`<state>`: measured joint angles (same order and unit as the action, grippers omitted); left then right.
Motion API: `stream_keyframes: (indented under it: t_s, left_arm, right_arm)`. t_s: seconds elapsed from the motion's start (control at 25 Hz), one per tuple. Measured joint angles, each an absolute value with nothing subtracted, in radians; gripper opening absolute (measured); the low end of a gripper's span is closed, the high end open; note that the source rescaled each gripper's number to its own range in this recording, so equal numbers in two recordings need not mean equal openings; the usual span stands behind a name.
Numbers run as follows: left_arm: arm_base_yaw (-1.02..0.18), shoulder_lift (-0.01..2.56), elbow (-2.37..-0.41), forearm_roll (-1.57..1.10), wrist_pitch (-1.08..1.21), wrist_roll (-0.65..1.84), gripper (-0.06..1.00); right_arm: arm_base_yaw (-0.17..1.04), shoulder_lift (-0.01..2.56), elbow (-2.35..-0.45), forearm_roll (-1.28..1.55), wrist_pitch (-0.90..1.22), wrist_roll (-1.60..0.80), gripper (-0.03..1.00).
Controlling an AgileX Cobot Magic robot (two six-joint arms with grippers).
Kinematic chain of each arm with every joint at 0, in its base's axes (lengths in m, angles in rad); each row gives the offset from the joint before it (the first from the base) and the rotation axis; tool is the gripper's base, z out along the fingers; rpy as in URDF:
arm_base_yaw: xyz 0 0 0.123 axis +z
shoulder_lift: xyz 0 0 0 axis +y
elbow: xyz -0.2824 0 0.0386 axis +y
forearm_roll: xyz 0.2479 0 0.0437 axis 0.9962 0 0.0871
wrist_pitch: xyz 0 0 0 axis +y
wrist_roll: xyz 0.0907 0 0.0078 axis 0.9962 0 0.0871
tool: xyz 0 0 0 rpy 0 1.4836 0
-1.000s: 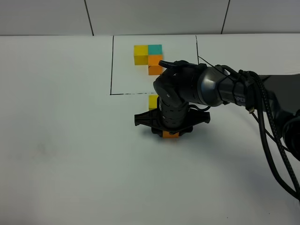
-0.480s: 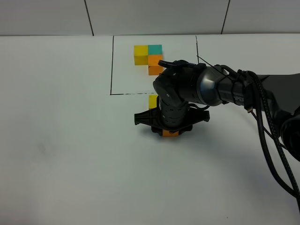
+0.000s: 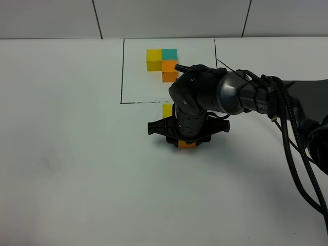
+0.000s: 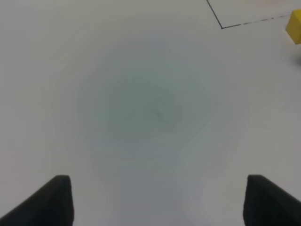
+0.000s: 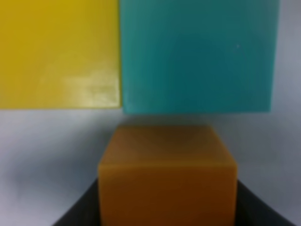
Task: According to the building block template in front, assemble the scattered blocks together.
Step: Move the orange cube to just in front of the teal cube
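The building block template [image 3: 162,61], a yellow, teal and orange L, lies in the marked rectangle at the back. My right gripper [image 3: 186,141] points down just in front of that rectangle, shut on the loose orange cube [image 3: 185,145]. In the right wrist view the orange cube [image 5: 167,183] sits between my dark fingers [image 5: 77,214], close to the teal cube [image 5: 197,56], which lies beside the yellow cube [image 5: 59,52]. The arm hides the teal cube in the exterior view; the yellow cube [image 3: 167,110] peeks out. My left gripper [image 4: 157,202] is open and empty over bare table, with the yellow cube [image 4: 295,27] far off.
A black outline [image 3: 122,77] marks the template's rectangle on the white table. The right arm and its cables [image 3: 297,154] stretch in from the right edge. A panelled wall [image 3: 169,18] stands behind the table.
My right gripper has shifted slightly toward the back with the orange cube in it. The left gripper shows no earlier view.
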<state>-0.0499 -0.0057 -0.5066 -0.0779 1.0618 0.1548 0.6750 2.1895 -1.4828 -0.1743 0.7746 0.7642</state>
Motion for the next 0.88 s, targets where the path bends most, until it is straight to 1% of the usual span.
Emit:
stream_keyframes:
  t_s: [0.88]
  left_arm:
    - [-0.05, -0.006, -0.507, -0.078, 1.062, 0.155, 0.67]
  right_arm:
    - [0.671, 2.19, -1.484, -0.175, 0.777, 0.779, 0.0]
